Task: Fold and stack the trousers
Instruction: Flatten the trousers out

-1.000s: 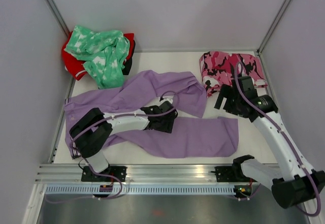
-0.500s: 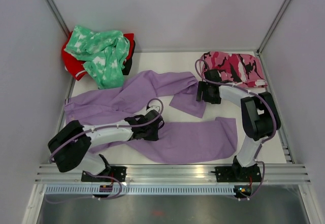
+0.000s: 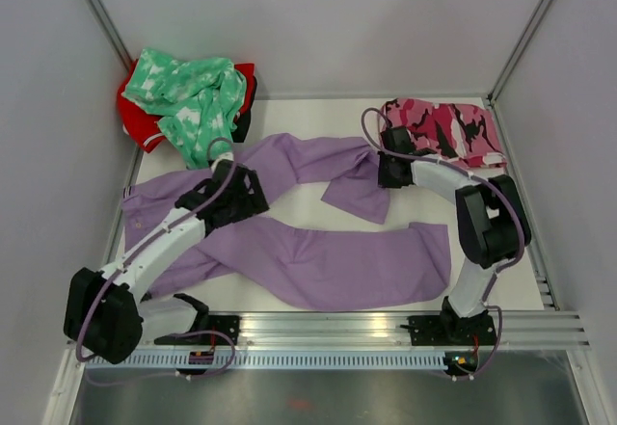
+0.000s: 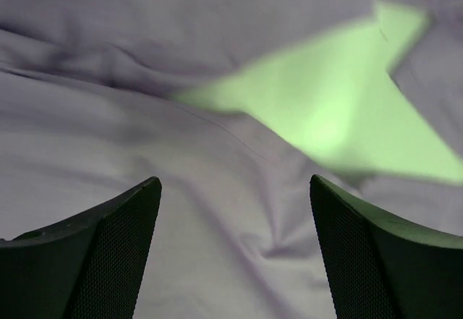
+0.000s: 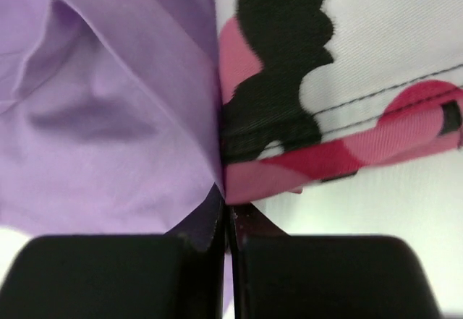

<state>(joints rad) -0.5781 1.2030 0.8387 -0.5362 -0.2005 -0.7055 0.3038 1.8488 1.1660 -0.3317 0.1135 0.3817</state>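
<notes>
The lilac-purple trousers (image 3: pixel 318 261) lie spread across the table, one leg running toward the back right, the other along the front. My left gripper (image 3: pixel 241 196) hovers open over the cloth near where the legs join; in the left wrist view its fingers (image 4: pixel 116 254) stand wide apart above wrinkled purple cloth (image 4: pixel 217 160), nothing between them. My right gripper (image 3: pixel 384 160) is at the end of the upper leg, beside the camouflage garment. In the right wrist view it (image 5: pixel 226 210) is shut, with the edge of the purple cloth (image 5: pixel 108 116) pinched at its tips.
The pink-black camouflage garment (image 3: pixel 448 126) lies at the back right, touching the trousers' edge by my right fingertips (image 5: pixel 289 116). A mint-green patterned garment (image 3: pixel 188 92) sits piled on a red one (image 3: pixel 135 126) in the back left corner. Walls close in the table.
My left gripper moved from the lower leg back and left to the trousers' crotch area, closing briefly and opening again. My right arm swung in to the upper leg's end and shut there.
</notes>
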